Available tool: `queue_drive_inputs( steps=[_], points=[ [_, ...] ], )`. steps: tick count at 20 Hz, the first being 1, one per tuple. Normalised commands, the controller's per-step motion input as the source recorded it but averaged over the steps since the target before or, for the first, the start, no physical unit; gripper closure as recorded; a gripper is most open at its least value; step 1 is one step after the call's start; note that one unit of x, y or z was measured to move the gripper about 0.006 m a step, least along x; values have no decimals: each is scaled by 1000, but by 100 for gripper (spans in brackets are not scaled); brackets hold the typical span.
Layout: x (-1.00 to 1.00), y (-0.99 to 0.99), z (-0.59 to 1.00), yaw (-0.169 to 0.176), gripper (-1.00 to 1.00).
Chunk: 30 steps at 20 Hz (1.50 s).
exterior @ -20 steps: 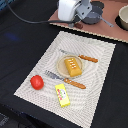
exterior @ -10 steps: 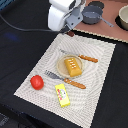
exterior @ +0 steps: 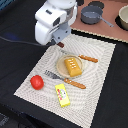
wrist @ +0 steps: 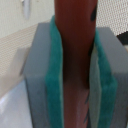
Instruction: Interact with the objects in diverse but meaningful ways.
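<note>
sausage (wrist: 74, 60) between hand (wrist: 75, 80) pads, wrist and exterior views

Striped placemat (exterior: 95, 75), fork (exterior: 65, 80), knife (exterior: 86, 58), grey pots (exterior: 92, 15) (beyond the mat), bowl (exterior: 123, 18)

No text can be read anywhere (the flat yellow packet (exterior: 62, 95) shows only blurred marks).

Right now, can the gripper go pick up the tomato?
Probably not yet: the gripper is shut on a sausage. The tomato itself sits clear on the mat, nothing over it.
</note>
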Motion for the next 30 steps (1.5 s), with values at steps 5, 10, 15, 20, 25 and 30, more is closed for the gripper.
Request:
queue_drive_inputs(
  steps=[5, 10, 15, 20, 25, 30],
  points=[
    [-761, -475, -525, -20, 100],
    [-135, 21, 77, -1, -100],
    [4, 186, 288, 0, -100],
    [-9, 235, 882, 14, -100],
    [33, -330, 903, 2, -100],
    [283, -690, 982, -3, -100]
  ],
)
